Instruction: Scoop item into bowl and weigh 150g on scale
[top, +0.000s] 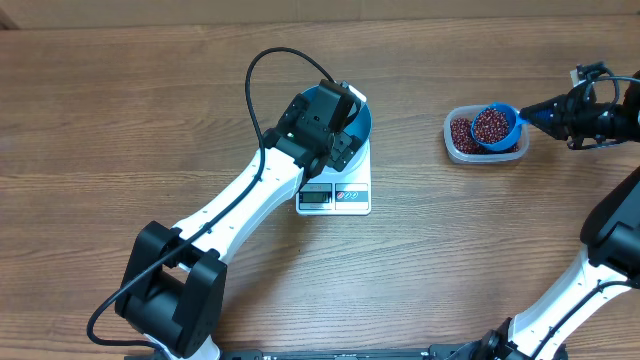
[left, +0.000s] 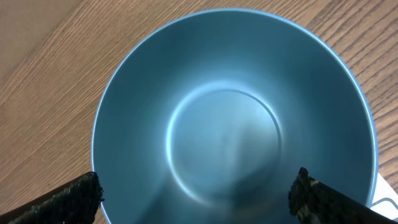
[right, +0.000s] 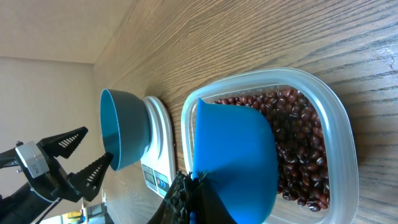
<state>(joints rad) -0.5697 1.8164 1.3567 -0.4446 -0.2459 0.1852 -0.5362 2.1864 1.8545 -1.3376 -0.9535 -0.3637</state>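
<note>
"Where are the beans (top: 462, 133) now?"

"Off on the right. Most lie in the clear tub (top: 452, 148), and a heap sits in the blue scoop (top: 495, 127), held just above it."

"What has the scoop?"

"The right gripper (top: 556, 112), clamped tight on its handle."

"And the bowl (top: 362, 120)?"

"On the white scale (top: 335, 196), in the middle of the table (top: 120, 120), display along the near edge. The left gripper (top: 338, 108) hangs right over the bowl, fingers spread wide, holding nothing."
</note>
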